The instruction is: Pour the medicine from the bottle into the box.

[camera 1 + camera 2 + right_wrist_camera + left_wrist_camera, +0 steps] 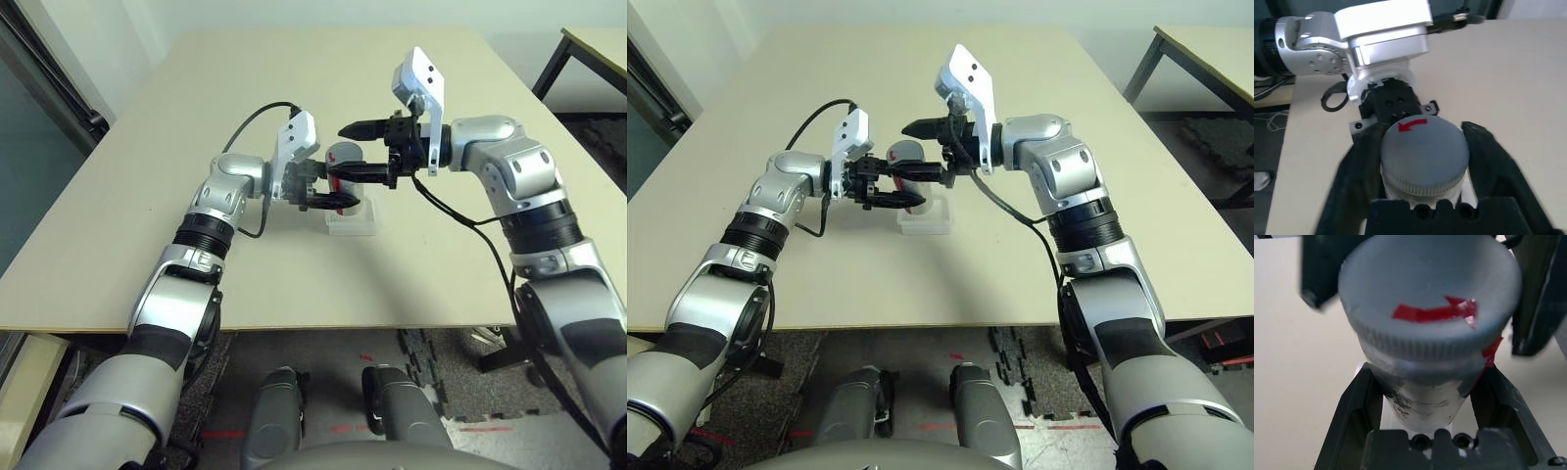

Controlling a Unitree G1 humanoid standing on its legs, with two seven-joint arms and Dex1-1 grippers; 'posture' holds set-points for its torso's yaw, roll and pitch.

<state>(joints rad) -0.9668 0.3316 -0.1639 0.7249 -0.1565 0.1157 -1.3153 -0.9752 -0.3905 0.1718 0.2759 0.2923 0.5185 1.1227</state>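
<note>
Gripping the small silver-grey cylindrical bottle around its body, the left gripper held it up above the beige matte table, its 2 black fingers clamped on either side of the smooth, scuffed metal-looking wall. The bottle's round grey cap had a finely ribbed rim and a flat top marked with a red tape arrow — more red showed down the side below the cap.

The right gripper reached in from the opposite side, at the cap end of the bottle. Its 2 black fingers stood either side of the ribbed cap, closed in toward it, though contact could not be made out for certain.

Directly beneath the bottle sat the small shallow square tray of clear, colourless plastic with rounded corners, resting flat on the table. Its glossy walls looked pale against the surface — what it contained could not be told.
</note>
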